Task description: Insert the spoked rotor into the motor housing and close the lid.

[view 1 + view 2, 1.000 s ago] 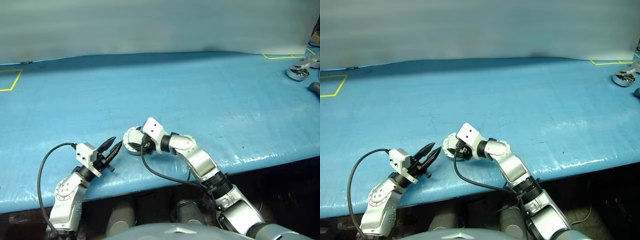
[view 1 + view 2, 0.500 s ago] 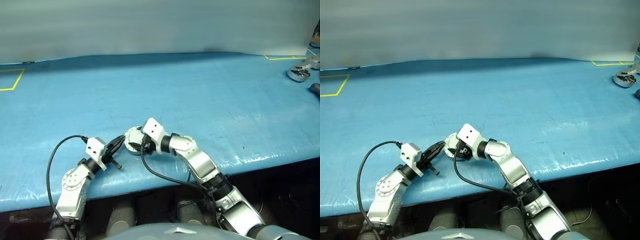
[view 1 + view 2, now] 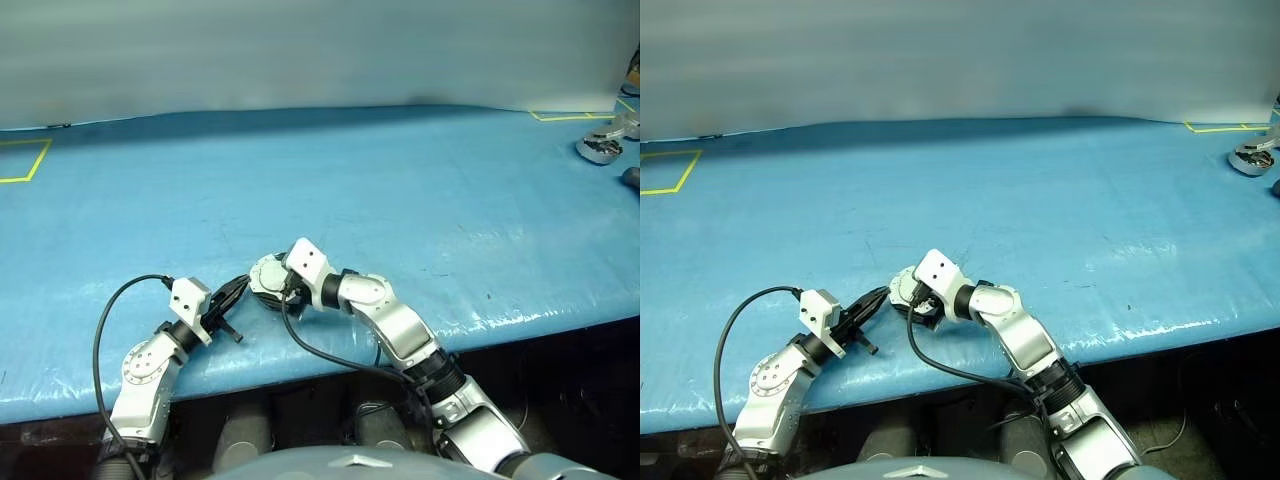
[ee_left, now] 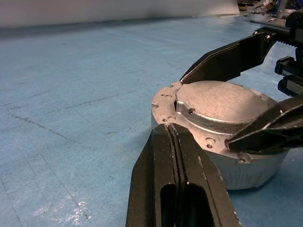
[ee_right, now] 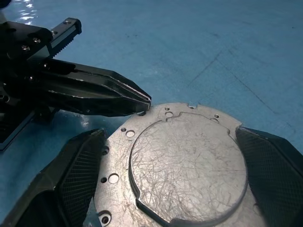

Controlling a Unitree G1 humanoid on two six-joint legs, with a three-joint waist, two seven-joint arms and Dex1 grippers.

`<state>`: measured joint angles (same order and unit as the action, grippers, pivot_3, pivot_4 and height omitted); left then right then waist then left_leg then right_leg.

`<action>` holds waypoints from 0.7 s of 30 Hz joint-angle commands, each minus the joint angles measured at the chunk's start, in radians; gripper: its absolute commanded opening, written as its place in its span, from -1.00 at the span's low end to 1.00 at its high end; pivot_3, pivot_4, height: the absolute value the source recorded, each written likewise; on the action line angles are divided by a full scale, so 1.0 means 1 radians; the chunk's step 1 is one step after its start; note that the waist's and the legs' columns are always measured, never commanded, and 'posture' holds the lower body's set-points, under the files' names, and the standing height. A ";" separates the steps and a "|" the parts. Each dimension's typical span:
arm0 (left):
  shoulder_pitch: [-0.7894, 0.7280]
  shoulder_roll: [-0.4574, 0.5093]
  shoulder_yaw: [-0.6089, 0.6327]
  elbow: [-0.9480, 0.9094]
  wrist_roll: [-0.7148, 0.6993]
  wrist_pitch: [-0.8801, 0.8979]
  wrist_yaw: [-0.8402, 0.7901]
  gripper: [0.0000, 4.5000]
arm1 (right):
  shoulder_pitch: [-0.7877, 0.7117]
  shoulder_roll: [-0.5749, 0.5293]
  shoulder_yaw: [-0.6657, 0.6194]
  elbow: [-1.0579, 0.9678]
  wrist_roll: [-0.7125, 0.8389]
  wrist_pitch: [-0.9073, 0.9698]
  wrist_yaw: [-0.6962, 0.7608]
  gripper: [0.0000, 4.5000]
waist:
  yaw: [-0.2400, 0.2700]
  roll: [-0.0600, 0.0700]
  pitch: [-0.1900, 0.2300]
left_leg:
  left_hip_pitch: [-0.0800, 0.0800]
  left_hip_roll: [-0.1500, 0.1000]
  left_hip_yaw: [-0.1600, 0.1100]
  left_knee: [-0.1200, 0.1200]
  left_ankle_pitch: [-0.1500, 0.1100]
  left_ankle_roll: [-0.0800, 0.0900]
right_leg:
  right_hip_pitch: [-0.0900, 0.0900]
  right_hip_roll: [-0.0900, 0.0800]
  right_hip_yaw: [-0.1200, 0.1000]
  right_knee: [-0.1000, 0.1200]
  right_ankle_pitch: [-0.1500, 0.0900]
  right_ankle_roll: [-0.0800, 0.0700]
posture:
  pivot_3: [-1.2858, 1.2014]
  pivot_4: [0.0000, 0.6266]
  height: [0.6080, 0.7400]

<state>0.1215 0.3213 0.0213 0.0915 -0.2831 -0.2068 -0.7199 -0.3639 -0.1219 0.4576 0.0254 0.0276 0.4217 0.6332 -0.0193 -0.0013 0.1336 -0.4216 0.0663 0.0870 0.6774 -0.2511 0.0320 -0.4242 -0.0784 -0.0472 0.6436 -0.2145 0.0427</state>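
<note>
The motor housing (image 3: 266, 272), a short round silver puck, stands near the table's front edge. Its top is covered by the lid (image 5: 189, 165), a scratched silver plate with a raised round middle and small holes, lying flat. My right gripper (image 5: 170, 133) is open and straddles the housing, one finger (image 5: 71, 175) on each side. My left gripper (image 4: 169, 127) is shut and empty, its tips touching the plate's rim from the robot's left. The same shut fingers (image 5: 94, 90) show in the right wrist view. The spoked rotor is hidden.
The blue table cover (image 3: 420, 200) stretches wide behind the housing. The front edge (image 3: 300, 365) runs nearer to me than both wrists. Silver parts (image 3: 598, 147) lie at the far right. Yellow tape marks (image 3: 22, 160) sit at the far left.
My left gripper has shut and moved right and forward until its tips meet the housing's rim. The right arm has kept its place around the housing.
</note>
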 commanded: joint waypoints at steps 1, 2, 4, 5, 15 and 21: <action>0.019 -0.002 -0.041 -0.008 0.014 0.012 -0.023 -1.00 | 0.033 -0.010 -0.007 -0.019 0.001 0.002 -0.005 0.97 | 0.003 0.000 0.000 | 0.000 0.000 0.000 0.000 0.000 0.000 | 0.000 0.000 0.000 0.000 0.000 0.000 | 0.03 -0.52 1.00; 0.019 -0.003 -0.042 -0.008 0.012 0.013 -0.024 -1.00 | 0.039 -0.015 -0.011 -0.044 0.008 0.002 0.000 0.97 | 0.005 0.000 0.000 | 0.000 0.000 0.000 0.000 0.000 0.000 | 0.000 0.000 0.000 0.000 0.000 0.000 | 0.03 -0.52 1.00; 0.020 -0.003 -0.043 -0.007 0.011 0.013 -0.025 -1.00 | 0.051 -0.020 -0.026 -0.104 0.034 0.020 0.009 0.97 | 0.008 0.000 0.000 | -0.001 0.000 0.000 -0.001 0.000 0.000 | -0.001 -0.001 0.000 -0.001 0.000 0.000 | 0.03 -0.52 1.00; 0.020 -0.003 -0.044 -0.007 0.010 0.013 -0.026 -1.00 | 0.057 -0.022 -0.036 -0.135 0.047 0.034 0.010 0.97 | 0.009 0.000 0.000 | -0.002 -0.001 0.000 -0.001 0.000 0.001 | -0.002 -0.001 0.000 -0.001 0.000 0.000 | 0.03 -0.52 1.00; 0.022 -0.009 -0.050 -0.006 0.004 0.009 -0.030 -1.00 | 0.118 0.020 -0.259 -0.341 0.233 0.280 -0.110 0.97 | 0.010 0.000 0.000 | -0.006 -0.002 -0.003 -0.001 0.000 0.001 | -0.004 -0.001 -0.003 -0.002 0.000 0.000 | 0.03 -0.52 1.00; 0.038 -0.013 -0.049 -0.006 0.003 -0.003 -0.025 -1.00 | 0.150 0.050 -0.455 -0.287 0.450 0.528 -0.124 0.97 | 0.009 0.001 0.000 | -0.007 -0.002 -0.003 -0.001 -0.001 0.001 | -0.004 -0.002 -0.003 -0.002 0.000 0.000 | 0.03 -0.52 1.00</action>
<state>0.1415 0.3140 -0.0045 0.0812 -0.2918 -0.2218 -0.7346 -0.2144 -0.0835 0.0495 -0.2619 0.4074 0.8949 0.5092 -0.0101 -0.0007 0.1341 -0.4292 0.0645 0.0843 0.6767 -0.2519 0.0331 -0.4287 -0.0801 -0.0500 0.6411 -0.2145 0.0425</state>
